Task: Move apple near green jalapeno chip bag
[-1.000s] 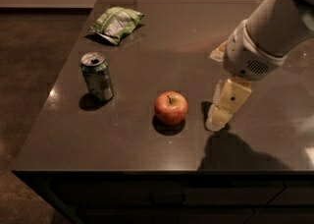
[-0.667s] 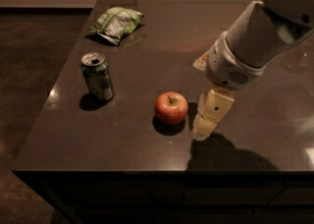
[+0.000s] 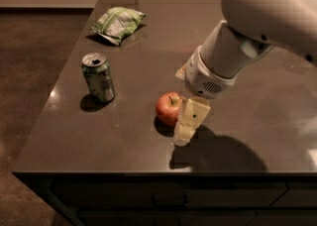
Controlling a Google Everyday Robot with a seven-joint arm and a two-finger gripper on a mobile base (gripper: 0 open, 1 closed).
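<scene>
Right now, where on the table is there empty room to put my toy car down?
The table is bare between the chip bag and the apple, in front of the can, and along the right edge. It is crowded where the pincer sits close beside the apple.

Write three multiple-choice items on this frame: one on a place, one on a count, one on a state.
1. Where is the claw? A) close beside the apple B) over the chip bag C) touching the can
2. How many objects sit on the table? A) two B) three C) five
3. How is the can posed? A) on its side B) crushed flat C) upright
1 A: the claw is low at the apple's side, away from the can. 2 B: apple, can, chip bag. 3 C: its top faces up.
</scene>
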